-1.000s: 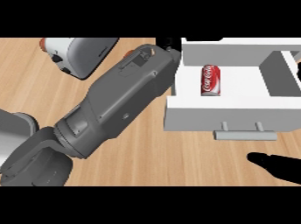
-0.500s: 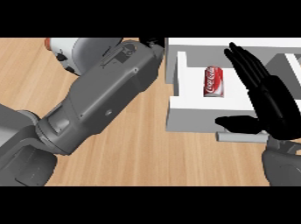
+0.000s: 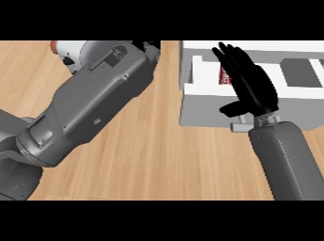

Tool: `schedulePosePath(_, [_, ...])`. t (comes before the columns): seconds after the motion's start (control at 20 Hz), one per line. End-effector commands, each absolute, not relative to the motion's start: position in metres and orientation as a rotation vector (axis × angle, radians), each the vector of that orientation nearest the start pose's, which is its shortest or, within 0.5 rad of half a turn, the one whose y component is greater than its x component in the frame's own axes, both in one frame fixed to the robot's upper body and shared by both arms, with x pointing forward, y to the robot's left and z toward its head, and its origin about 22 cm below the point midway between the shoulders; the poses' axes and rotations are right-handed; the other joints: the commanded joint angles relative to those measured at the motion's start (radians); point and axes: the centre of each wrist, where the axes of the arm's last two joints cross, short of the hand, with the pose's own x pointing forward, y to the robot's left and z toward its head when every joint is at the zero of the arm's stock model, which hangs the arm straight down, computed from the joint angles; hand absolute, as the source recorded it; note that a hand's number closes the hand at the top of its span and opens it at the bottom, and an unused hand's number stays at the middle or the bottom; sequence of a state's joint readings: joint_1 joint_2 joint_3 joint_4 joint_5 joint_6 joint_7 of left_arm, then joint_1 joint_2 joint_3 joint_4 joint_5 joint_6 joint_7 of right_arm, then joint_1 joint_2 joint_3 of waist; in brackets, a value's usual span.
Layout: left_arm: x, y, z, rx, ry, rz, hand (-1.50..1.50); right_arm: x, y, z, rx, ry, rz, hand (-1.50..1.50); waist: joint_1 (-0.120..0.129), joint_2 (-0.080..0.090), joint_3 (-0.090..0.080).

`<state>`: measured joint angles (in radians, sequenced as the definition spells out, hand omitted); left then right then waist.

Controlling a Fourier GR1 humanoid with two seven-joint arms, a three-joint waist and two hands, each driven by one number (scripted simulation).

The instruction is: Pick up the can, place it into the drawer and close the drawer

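The right robot hand [image 3: 252, 87] is spread open above the white drawer [image 3: 206, 106], fingers straight and pointing away toward the top of the view, thumb jutting out to the left near the drawer's front wall. It holds nothing. Its grey forearm [image 3: 290, 160] rises from the lower right and passes over the drawer's small grey handle [image 3: 240, 126], most of which it hides.

The drawer stands open on the wooden bench [image 3: 165, 155], its front wall facing the lower edge and its hollow visible behind. The can [image 3: 224, 75] lies inside the drawer — only a narrow red-and-white strip of it shows at the left of the black fingers, the rest covered by the hand. Whether the fingers touch the can cannot be told from this view; they lie over it, not curled round it.

The left forearm [image 3: 88, 108] crosses the left half of the view as a broad grey mass, running from the lower left up toward the top centre. The left robot hand [image 3: 151, 46] is barely seen — a few dark bits at the forearm's far end, just left of the drawer's corner; whether it is open or closed cannot be told.

Behind the left forearm a white and red rounded object [image 3: 71, 49] peeks out at the upper left.
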<state>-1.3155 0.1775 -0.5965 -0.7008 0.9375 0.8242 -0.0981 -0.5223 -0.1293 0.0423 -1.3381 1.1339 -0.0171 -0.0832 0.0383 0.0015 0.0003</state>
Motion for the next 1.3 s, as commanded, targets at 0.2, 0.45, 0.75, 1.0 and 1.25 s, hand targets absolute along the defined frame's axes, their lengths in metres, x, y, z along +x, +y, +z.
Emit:
schedulePosePath(0.2, [0.413,0.057,0.205,0.047,-1.717,0.179,-1.5,0.394,-0.203,0.057,-1.097,-1.639,1.149,-1.5,0.008,-0.001,0.0])
schedulePosePath(0.45, [0.417,0.096,0.21,0.042,-1.71,0.154,-1.5,0.397,-0.208,0.023,-1.176,-1.609,1.148,-1.5,0.019,0.008,0.001])
schedulePosePath(0.75, [0.408,0.093,0.212,0.05,-1.711,0.161,-1.5,0.417,-0.192,0.028,-1.235,-1.65,1.098,-1.5,0.032,0.013,0.002])
schedulePosePath(1.0, [0.411,0.108,0.223,0.065,-1.74,0.18,-1.5,0.433,-0.199,0.043,-1.277,-1.662,1.071,-1.5,0.028,0.02,0.002])
schedulePosePath(1.25, [0.404,0.107,0.231,0.046,-1.721,0.18,-1.5,0.443,-0.196,0.054,-1.337,-1.68,1.035,-1.5,0.041,0.021,0.002])
